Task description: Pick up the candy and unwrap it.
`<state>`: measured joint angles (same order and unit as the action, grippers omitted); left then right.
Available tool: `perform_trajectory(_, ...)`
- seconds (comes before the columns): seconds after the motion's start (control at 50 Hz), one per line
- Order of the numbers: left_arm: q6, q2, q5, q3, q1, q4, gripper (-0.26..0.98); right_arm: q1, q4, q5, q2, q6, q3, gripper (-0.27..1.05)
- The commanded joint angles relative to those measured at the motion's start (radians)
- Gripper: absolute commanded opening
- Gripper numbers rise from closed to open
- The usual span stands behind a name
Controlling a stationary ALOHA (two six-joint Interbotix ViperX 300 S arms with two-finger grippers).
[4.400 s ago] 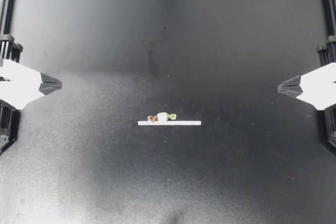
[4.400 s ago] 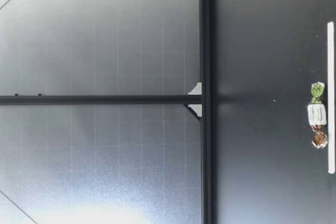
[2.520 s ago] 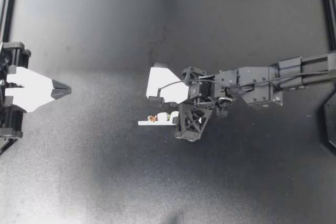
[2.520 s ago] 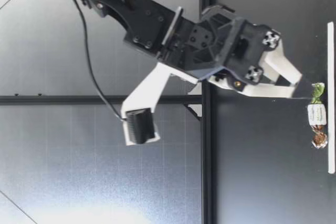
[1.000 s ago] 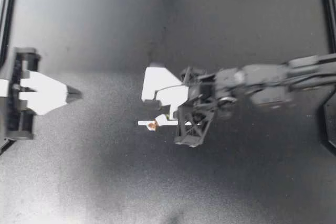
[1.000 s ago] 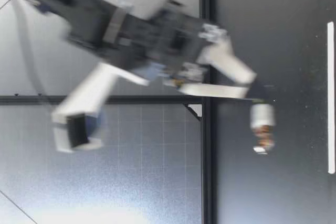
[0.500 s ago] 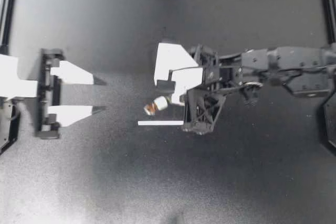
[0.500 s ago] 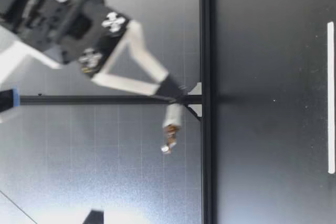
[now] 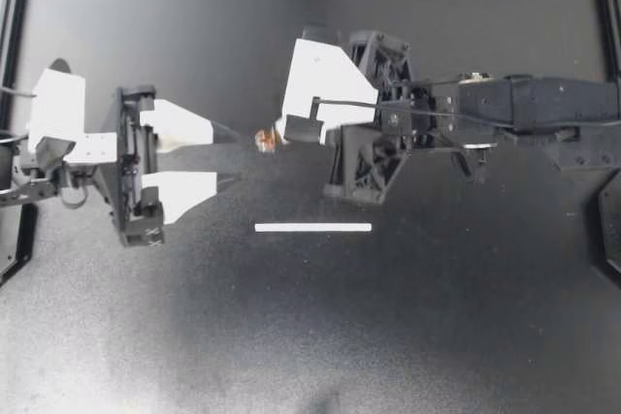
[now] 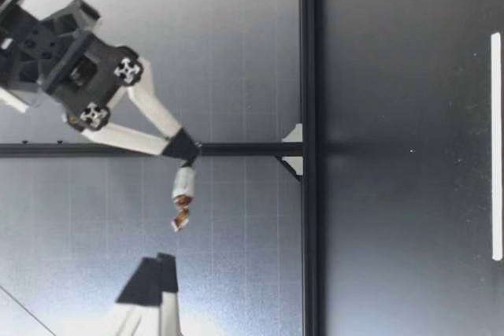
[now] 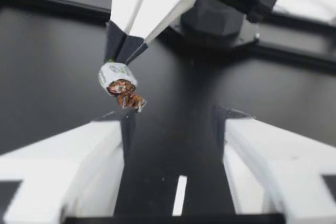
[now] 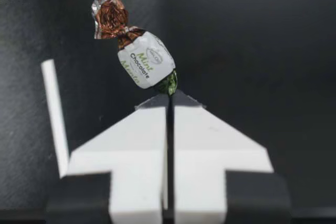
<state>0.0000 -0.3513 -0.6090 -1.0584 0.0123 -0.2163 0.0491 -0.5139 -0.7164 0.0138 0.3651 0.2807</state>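
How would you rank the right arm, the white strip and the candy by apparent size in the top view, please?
1. Black right arm.
2. Flat white strip.
3. Brown-and-white wrapped candy, held nearer the camera, yet clearly smallest.

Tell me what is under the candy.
The candy hangs from my right gripper, well above the table. Under it is only bare table; the white strip lies off to one side. Its green twist is mostly hidden, pinched in that gripper.

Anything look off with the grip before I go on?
The candy hangs tilted from my right gripper, pinched only by its green twisted end; the brown end sticks out free toward my open left gripper. Nothing looks torn.
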Motion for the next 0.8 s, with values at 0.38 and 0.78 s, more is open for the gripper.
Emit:
perform_trajectory(0.38, 0.003, 0.044, -0.072, 0.041, 0.006, -0.063, 0.53, -0.049, -0.057, -0.015, 0.041, 0.048, -0.029, -0.17)
perform_trajectory(0.78, 0.009, 0.080, -0.049, 0.061, 0.006, -0.061, 0.41, -0.049, -0.060, -0.015, 0.041, 0.048, -0.031, -0.17)
